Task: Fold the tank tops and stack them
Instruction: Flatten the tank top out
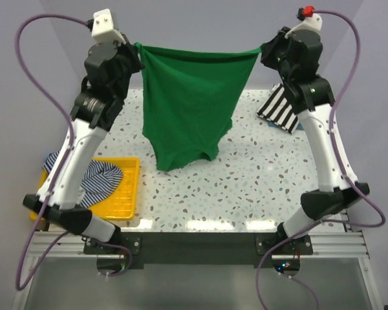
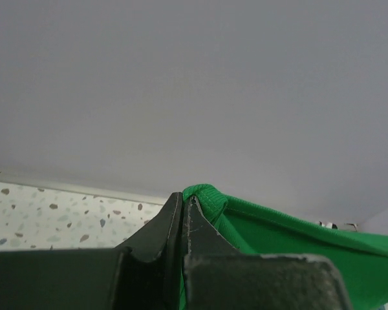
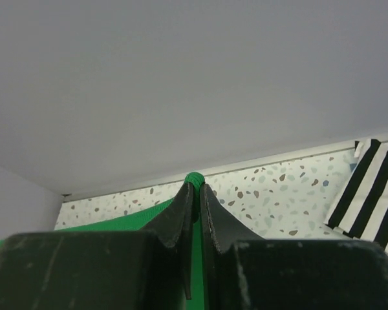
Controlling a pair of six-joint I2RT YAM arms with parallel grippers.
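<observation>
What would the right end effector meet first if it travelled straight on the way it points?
Beyond the green tank top pinched in the right end effector, probably the grey wall just above the far edge of the table; depth is unclear.

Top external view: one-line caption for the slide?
Left end effector and right end effector hold the green tank top spread above the table; striped tank top lies partly in the yellow tray.

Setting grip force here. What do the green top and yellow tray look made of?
The green top looks like soft matte knit cloth; it hangs limp and creased. The yellow tray is probably hard plastic; its floor is a moulded grid.
</observation>
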